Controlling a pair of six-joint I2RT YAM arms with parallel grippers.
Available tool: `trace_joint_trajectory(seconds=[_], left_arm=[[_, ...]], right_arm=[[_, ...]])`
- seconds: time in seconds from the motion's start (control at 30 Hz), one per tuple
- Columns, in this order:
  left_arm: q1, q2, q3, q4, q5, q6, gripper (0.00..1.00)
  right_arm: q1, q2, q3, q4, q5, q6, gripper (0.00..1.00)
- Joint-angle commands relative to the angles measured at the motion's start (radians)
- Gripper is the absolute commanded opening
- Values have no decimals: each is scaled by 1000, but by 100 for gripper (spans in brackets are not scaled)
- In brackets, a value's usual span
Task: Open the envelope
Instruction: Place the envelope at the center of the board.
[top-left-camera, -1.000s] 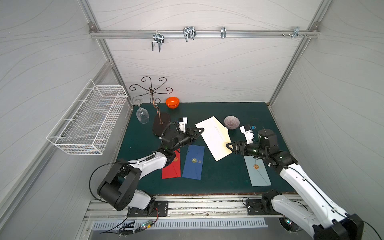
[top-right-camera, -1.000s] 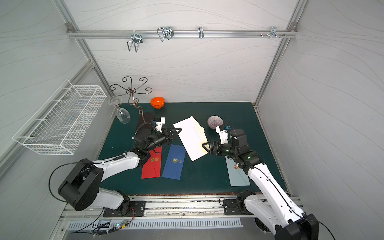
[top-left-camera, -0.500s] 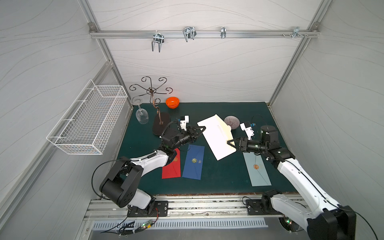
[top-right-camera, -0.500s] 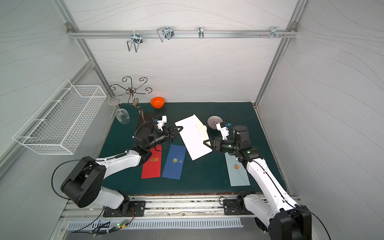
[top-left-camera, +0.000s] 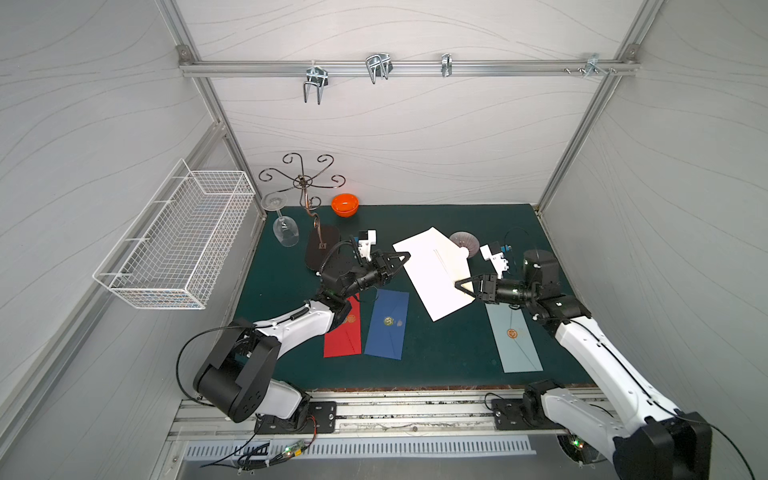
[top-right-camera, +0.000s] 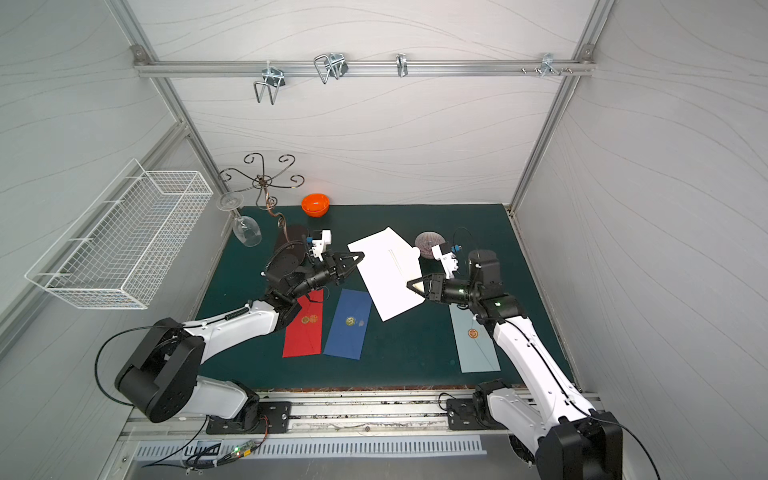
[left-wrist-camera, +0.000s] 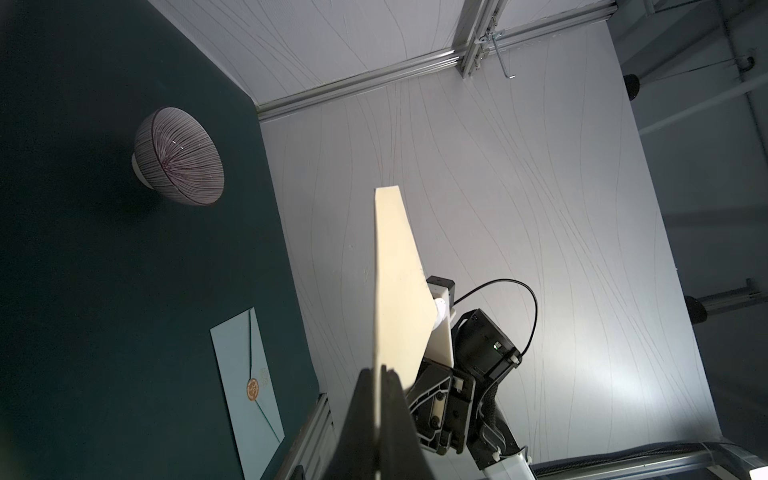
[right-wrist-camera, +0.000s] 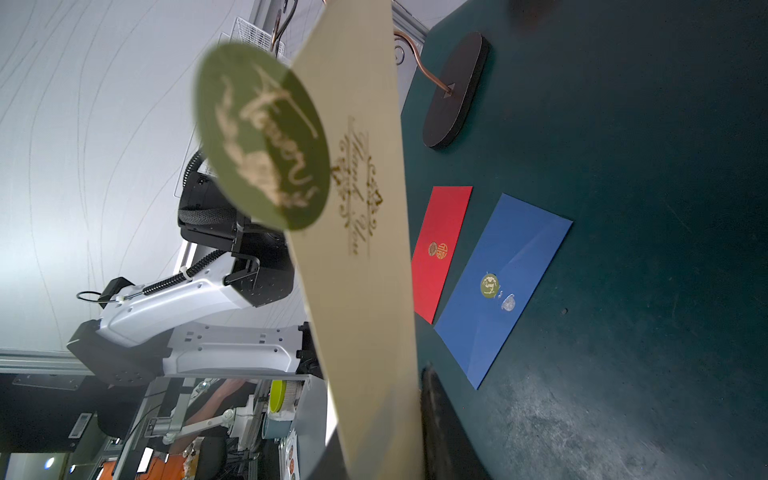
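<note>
Count: 4 envelopes: cream envelope (top-left-camera: 432, 276), red envelope (top-left-camera: 343, 338), blue envelope (top-left-camera: 386, 330), pale blue envelope (top-left-camera: 517, 347). 2 bowls: orange bowl (top-left-camera: 345, 205) at 11 o'clock, striped bowl (top-left-camera: 462, 240). 1 wine glass (top-left-camera: 286, 232), 1 metal stand (top-left-camera: 316, 253), 1 wire basket (top-left-camera: 166, 257) at 9 o'clock.

Both top views: high over the front rail (top-left-camera: 374, 415), tilted down and back onto green mat (top-left-camera: 436, 361), far off, near-identical framing, whole scene in frame. Left wrist view: tight behind left fingers (left-wrist-camera: 361, 415), facing past them to right arm (left-wrist-camera: 478, 353). Right wrist view: tight behind right fingers (right-wrist-camera: 440, 415), facing left arm (right-wrist-camera: 208, 316). Both share cream envelope (left-wrist-camera: 395, 291) beyond fingertips.
</note>
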Motion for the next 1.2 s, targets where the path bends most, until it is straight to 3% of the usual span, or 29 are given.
trace_joint_trajectory(seconds=[0.0,0.27,0.53,0.63,0.83,1.17], left_arm=[[2,-26,40,37,15,0,2],[2,-47,40,-13,13,39,7],[2,-70,49,-145,-3,106,21],[8,-83,52,-200,-11,128,32],[44,-185,31,-450,-97,249,40],[50,-398,121,-933,-258,590,46]], right_arm=[[-2,-5,-4,-3,-17,-16,20],[-2,-5,-4,-4,-3,-20,10],[0,2,-1,-8,42,-34,2],[2,5,-2,-18,105,-42,2],[5,79,21,-27,282,-29,3],[47,387,113,92,414,-20,4]])
